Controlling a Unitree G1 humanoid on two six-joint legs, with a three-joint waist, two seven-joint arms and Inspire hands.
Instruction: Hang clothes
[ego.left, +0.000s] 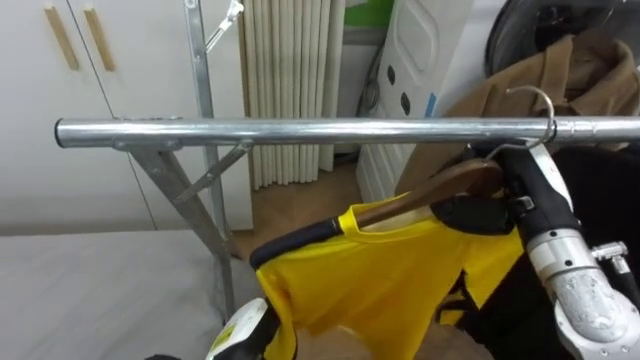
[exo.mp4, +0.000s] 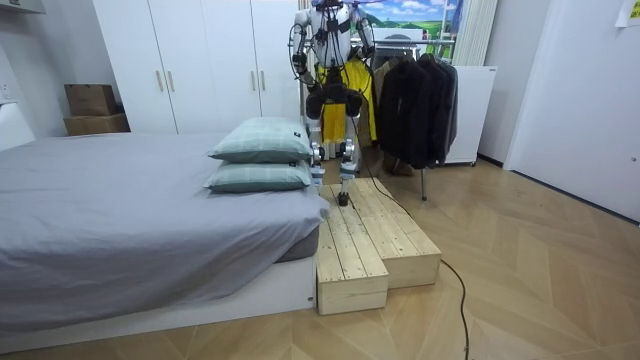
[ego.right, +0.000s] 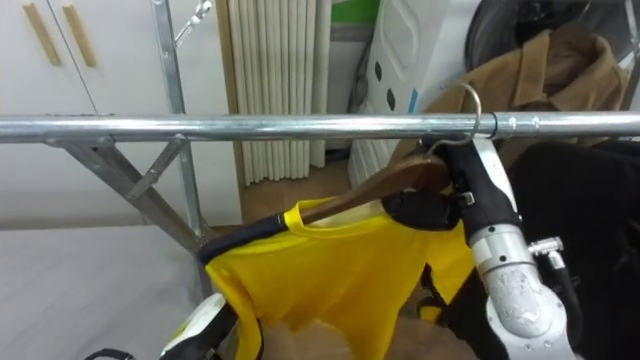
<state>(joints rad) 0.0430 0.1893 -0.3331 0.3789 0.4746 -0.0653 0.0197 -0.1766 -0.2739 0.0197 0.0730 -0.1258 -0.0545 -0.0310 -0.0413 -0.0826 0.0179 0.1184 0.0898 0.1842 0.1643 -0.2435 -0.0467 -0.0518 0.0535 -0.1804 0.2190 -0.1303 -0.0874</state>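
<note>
Lower edge, nearest: left hand (ego.left: 238, 335), apparently against the hem of the yellow shirt (ego.left: 380, 270); its state cannot be told. The shirt hangs on a wooden hanger (ego.left: 420, 195). Right hand (ego.left: 485, 212) is curled tight round the hanger just below the hook (ego.left: 540, 100). The hook sits over the rail (ego.left: 300, 131), hanger tilted. Beyond, a brown coat (ego.left: 560, 70) shows behind the rail.

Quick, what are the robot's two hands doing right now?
Left hand: cannot be told; it is low, beside the yellow shirt.
Right hand: shut on the wooden hanger carrying that shirt.
</note>
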